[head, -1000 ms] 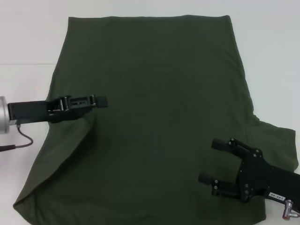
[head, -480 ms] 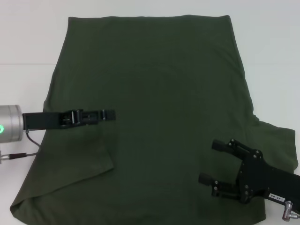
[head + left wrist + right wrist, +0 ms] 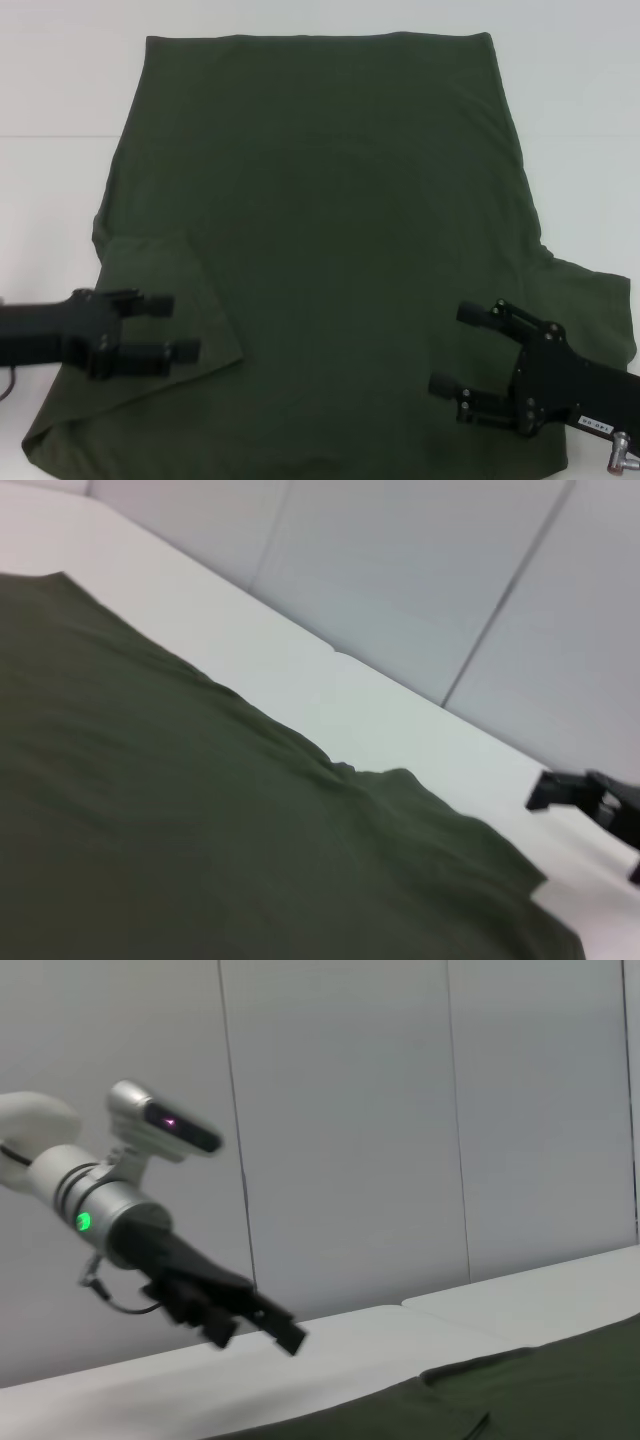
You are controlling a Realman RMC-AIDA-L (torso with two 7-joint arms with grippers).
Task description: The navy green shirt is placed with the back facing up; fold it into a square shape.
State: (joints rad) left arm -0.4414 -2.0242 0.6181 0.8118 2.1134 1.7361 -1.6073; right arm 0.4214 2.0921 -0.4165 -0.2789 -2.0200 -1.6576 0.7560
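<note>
The navy green shirt lies spread on the white table with its plain back up. Its left sleeve is folded inward as a flap lying on the body. My left gripper hovers open over the near part of that flap, holding nothing. Over the shirt's near right part, my right gripper is open and empty. The right sleeve sticks out flat beside it. The left wrist view shows the shirt and the right gripper far off. The right wrist view shows my left arm above the table.
Bare white table surrounds the shirt at left, right and far side. A thin cable hangs by the left arm. Grey wall panels stand behind the table.
The left gripper laid the left sleeve over onto the shirt's body, let go and opened, then drew back toward the near left. The right gripper barely moved.
</note>
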